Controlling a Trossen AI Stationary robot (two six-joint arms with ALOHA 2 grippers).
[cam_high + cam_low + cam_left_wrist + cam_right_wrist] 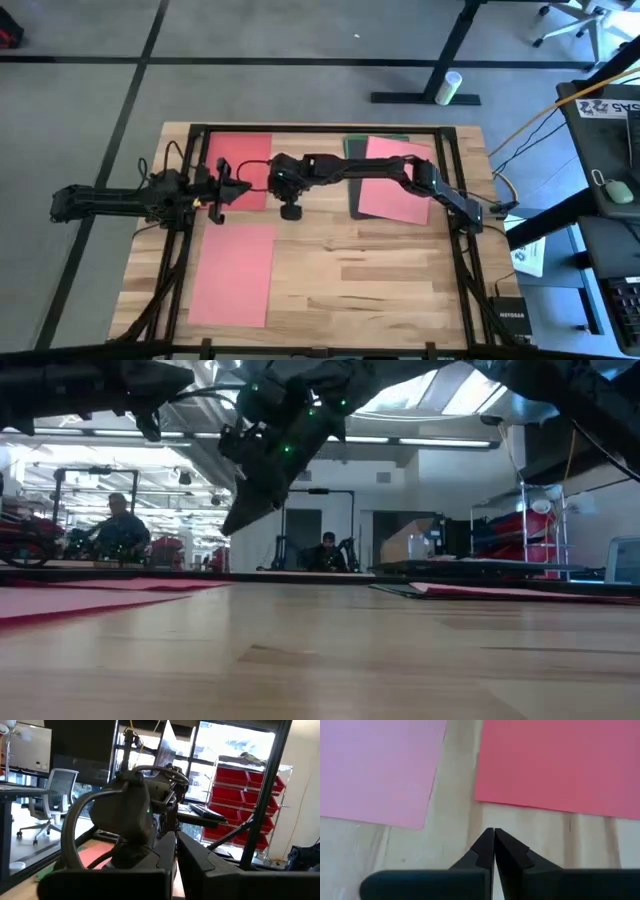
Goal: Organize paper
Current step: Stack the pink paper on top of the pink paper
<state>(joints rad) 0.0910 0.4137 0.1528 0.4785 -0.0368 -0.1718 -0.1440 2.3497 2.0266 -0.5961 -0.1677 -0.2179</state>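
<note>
The right gripper [290,211] hangs over bare wood at the middle of the high view, its arm reaching in from the right edge. Its jaws are pressed together and hold nothing — the right wrist view shows the 2 fingertips [493,836] meeting in a point just short of the gap between 2 sheets.

That gap is what the next move likely turns on. The red sheet [237,170] lies up and to the left of the jaws, its near corner just beside them; the pink sheet [233,272] lies down and to the left, also close. Both run with their long axis up-down in the high view, the pink one slightly skewed.

At upper right a third reddish sheet [395,180] lies tilted across a dark green sheet [354,150], well apart from the jaws.

The left gripper [216,195] sits at left centre, level, at the red sheet's left edge, so either arm could reach that sheet. Its fingers [197,857] are close together with a thin slit between them, gripping nothing.

No tray or bin for the sheets shows on the table [380,280].
</note>
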